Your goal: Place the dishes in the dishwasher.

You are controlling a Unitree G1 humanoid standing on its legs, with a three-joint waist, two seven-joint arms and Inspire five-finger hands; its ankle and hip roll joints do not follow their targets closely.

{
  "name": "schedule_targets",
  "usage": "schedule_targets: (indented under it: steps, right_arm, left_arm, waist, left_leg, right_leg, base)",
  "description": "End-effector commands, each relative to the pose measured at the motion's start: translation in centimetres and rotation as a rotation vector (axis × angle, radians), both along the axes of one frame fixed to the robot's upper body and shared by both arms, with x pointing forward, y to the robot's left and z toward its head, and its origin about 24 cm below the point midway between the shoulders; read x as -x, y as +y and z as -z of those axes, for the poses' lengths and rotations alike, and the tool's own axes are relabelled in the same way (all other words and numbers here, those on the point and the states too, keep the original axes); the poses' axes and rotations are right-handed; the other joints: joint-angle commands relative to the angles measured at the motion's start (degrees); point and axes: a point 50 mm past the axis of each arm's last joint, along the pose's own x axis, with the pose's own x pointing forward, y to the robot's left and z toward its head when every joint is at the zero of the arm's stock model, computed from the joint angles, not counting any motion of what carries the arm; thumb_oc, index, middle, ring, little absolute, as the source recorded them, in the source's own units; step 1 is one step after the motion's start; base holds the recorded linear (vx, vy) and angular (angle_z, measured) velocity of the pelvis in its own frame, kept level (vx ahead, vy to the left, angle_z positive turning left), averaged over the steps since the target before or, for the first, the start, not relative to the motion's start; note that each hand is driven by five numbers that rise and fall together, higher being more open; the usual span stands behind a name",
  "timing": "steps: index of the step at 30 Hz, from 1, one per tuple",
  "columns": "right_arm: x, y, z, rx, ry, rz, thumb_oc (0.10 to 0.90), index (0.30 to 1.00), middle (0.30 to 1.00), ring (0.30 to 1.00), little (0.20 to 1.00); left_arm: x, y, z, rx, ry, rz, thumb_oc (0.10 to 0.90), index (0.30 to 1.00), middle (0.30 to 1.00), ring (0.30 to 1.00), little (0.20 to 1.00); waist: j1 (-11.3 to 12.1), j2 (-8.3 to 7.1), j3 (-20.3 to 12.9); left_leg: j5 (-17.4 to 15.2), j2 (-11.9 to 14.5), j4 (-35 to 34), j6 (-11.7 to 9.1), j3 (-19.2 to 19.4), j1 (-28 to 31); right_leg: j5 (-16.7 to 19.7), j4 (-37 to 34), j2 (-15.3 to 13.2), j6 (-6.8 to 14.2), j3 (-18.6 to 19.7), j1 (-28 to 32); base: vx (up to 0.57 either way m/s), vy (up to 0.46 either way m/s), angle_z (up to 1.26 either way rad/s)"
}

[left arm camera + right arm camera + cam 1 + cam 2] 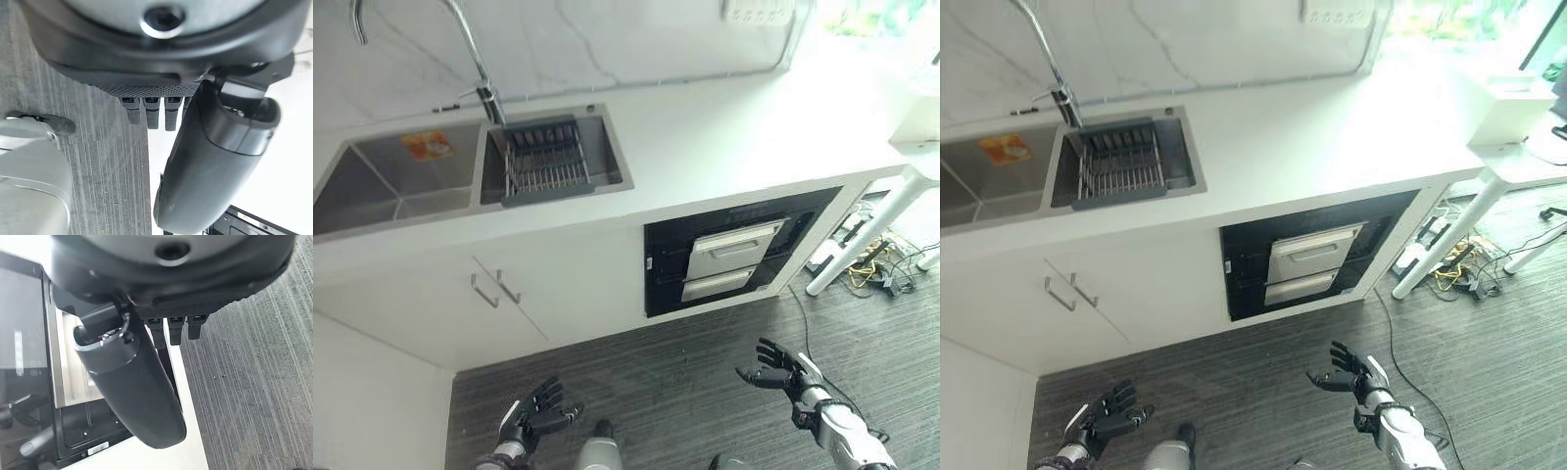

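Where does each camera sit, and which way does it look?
Left eye view: on the head, looking down at the sink, dish rack, dishwasher and both open, empty hands, left hand and right hand.
Right eye view: beside it, showing the same scene.
Left wrist view: on the left wrist, along the hand's thumb toward the floor.
Right wrist view: on the right wrist, facing the dishwasher.
Shared: the dishwasher shows in both eye views and the right wrist view.

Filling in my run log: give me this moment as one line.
left hand: open, empty, over floor | right hand: open, empty, before dishwasher | dishwasher: shut | dish rack: in sink | dishes: none seen
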Motion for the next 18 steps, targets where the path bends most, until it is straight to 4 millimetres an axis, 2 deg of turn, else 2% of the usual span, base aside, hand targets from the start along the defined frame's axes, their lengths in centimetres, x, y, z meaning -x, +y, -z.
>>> schedule_targets:
  steps: [1, 2, 3, 5, 6, 7, 9, 10, 11, 12, 16, 17, 18]
  right_arm:
    - [-4.7, 0.3, -3.8, 0.022, -0.214, -0.06, 0.8, 0.9, 0.9, 0.9, 0.9]
    - [-3.9, 0.0, -3.2, 0.029, -0.197, -0.033, 0.8, 0.9, 0.9, 0.9, 0.9]
    - [-3.1, -0.3, -2.7, 0.019, -0.177, 0.0, 0.8, 0.9, 0.9, 0.9, 0.9]
    - [-2.2, -0.3, -2.0, 0.002, -0.153, 0.018, 0.8, 0.9, 0.9, 0.9, 0.9]
    - [-1.9, -0.3, -1.6, -0.007, -0.143, 0.024, 0.8, 0.9, 0.9, 0.9, 0.9]
    - [-1.5, -0.6, -0.8, -0.026, -0.122, 0.038, 0.8, 0.9, 0.9, 0.9, 0.9]
    - [-1.5, -0.6, -0.8, -0.026, -0.122, 0.038, 0.8, 0.9, 0.9, 0.9, 0.9]
    - [-0.5, -0.4, 0.6, -0.085, -0.078, 0.088, 0.8, 0.9, 0.9, 0.9, 0.9]
    - [-0.4, -0.3, 0.8, -0.094, -0.072, 0.093, 0.8, 0.9, 0.9, 0.9, 0.9]
    - [0.6, 1.0, 2.2, -0.121, -0.021, 0.09, 0.8, 0.9, 0.9, 0.9, 0.9]
    - [1.9, 1.6, 3.7, -0.121, 0.052, 0.087, 0.8, 0.9, 0.9, 0.9, 0.9]
    - [2.7, 2.0, 4.7, -0.111, 0.137, 0.067, 0.8, 0.9, 0.9, 0.9, 0.9]
    - [2.9, 2.1, 5.0, -0.113, 0.165, 0.064, 0.8, 0.9, 0.9, 0.9, 0.9]
  left_arm:
    - [-1.2, 1.2, -1.5, -0.024, -0.101, 0.017, 0.8, 0.9, 0.9, 0.9, 0.9]
    - [-1.7, 0.8, -1.5, -0.023, -0.105, 0.045, 0.8, 0.9, 0.9, 0.9, 0.9]
    - [-3.0, 0.3, -1.6, -0.009, -0.124, 0.069, 0.8, 0.9, 0.9, 0.9, 0.9]
    - [-4.7, -0.4, -2.0, -0.007, -0.141, 0.091, 0.8, 0.9, 0.9, 0.9, 0.9]
    - [-5.3, -0.6, -2.2, -0.009, -0.147, 0.102, 0.8, 0.9, 0.9, 0.9, 0.9]
    - [-6.1, -0.5, -2.5, -0.02, -0.152, 0.123, 0.8, 0.9, 0.9, 0.9, 0.9]
    - [-6.1, -0.5, -2.5, -0.02, -0.152, 0.123, 0.8, 0.9, 0.9, 0.9, 0.9]
    - [-6.5, -0.1, -2.6, -0.032, -0.143, 0.144, 0.8, 0.9, 0.9, 0.9, 0.9]
    - [-6.5, 0.0, -2.6, -0.036, -0.141, 0.147, 0.8, 0.9, 0.9, 0.9, 0.9]
    - [-6.6, 0.2, -2.3, -0.064, -0.109, 0.163, 0.8, 0.9, 0.9, 0.9, 0.9]
    - [-6.7, 0.2, -1.8, -0.086, -0.067, 0.175, 0.8, 0.9, 0.9, 0.9, 0.9]
    - [-6.5, 0.5, -1.4, -0.073, -0.033, 0.15, 0.8, 0.9, 0.9, 0.9, 0.9]
    - [-6.3, 0.6, -1.3, -0.069, -0.019, 0.146, 0.8, 0.9, 0.9, 0.9, 0.9]
  waist:
    - [2.34, -1.64, 0.21]
    - [1.26, -1.38, 0.57]
    - [-0.25, -1.76, 0.82]
    - [-1.24, -2.37, 0.61]
    - [-1.43, -2.45, 0.68]
    - [-1.23, -2.53, 0.64]
    - [-1.23, -2.53, 0.64]
    - [-1.44, -3.19, 0.31]
    - [-1.58, -3.29, 0.4]
    - [-2.97, -3.42, 0.6]
    - [-4.19, -3.77, 0.61]
    - [-4.11, -4.22, 0.56]
    - [-4.18, -4.14, 0.46]
  left_leg:
    - [-7.59, 1.87, 6.87, -1.41, 2.57, -2.28]
    - [-6.91, 3.73, 6.87, -1.95, 7.3, -2.03]
    - [-7.32, 3.96, 6.87, -1.14, 13.29, -0.43]
    - [-9.8, 2.31, 6.87, -0.32, 15.54, 1.18]
    - [-10.28, 1.57, 6.87, 0.07, 15.16, 1.16]
    - [-10.48, -1.11, 6.87, 1.98, 13.59, 0.5]
    - [-10.48, -1.12, 6.87, 1.99, 13.59, 0.49]
    - [-11.74, -3.13, 6.87, 3.23, 13.54, 1.14]
    - [-11.87, -3.25, 6.87, 3.41, 13.58, 1.32]
    - [-12.65, -4.05, 6.87, 4.97, 12.32, 1.56]
    - [-13.33, -4.73, 6.87, 5.37, 10.78, 1.83]
    - [-14.18, -5.41, 6.87, 5.61, 10.67, 2.52]
    - [-14.43, -5.37, 6.87, 5.72, 10.65, 2.78]
  right_leg:
    - [-1.72, -5.21, 0.92, 0.3, -0.41, 3.1]
    - [-2.13, -5.21, 1.22, 0.34, -1.82, 4.07]
    - [-1.86, -5.21, 0.24, 0.78, -4.65, 4.71]
    - [-1.86, -5.21, -0.97, 2.03, -5.86, 5.65]
    - [-1.5, -5.21, -1.3, 2.21, -6.11, 5.7]
    - [0.33, -5.21, -1.76, 2.09, -5.92, 4.49]
    - [0.33, -5.21, -1.77, 2.1, -5.92, 4.48]
    - [2.96, -5.21, -3.22, 3.77, -5.81, 4.53]
    - [3.4, -5.21, -3.33, 3.92, -5.91, 4.77]
    - [7.2, -5.21, -1.75, 3.94, -3.56, 4.97]
    - [6.24, -5.21, -0.68, 3.97, 0.3, 1.58]
    - [7.99, -5.21, -1.64, 4.65, 1.0, -1.05]
    - [7.58, -5.21, -1.32, 4.52, 1.48, -1.04]
  base:
    - [-0.11, -0.035, 0.08]
    - [-0.18, 0.049, 0.45]
    - [-0.09, 0.093, 1.22]
    - [-0.04, 0.153, 1.53]
    - [-0.11, 0.305, 0.98]
    - [-0.07, 0.245, 0.53]
    - [-0.02, 0.217, -0.08]
    - [0.03, 0.283, -0.13]
    - [0.1, 0.383, 0.08]
    - [0.1, 0.128, 0.27]
    - [0.06, -0.02, 0.53]
    - [0.06, -0.119, 0.06]
    - [0.05, -0.107, 0.03]
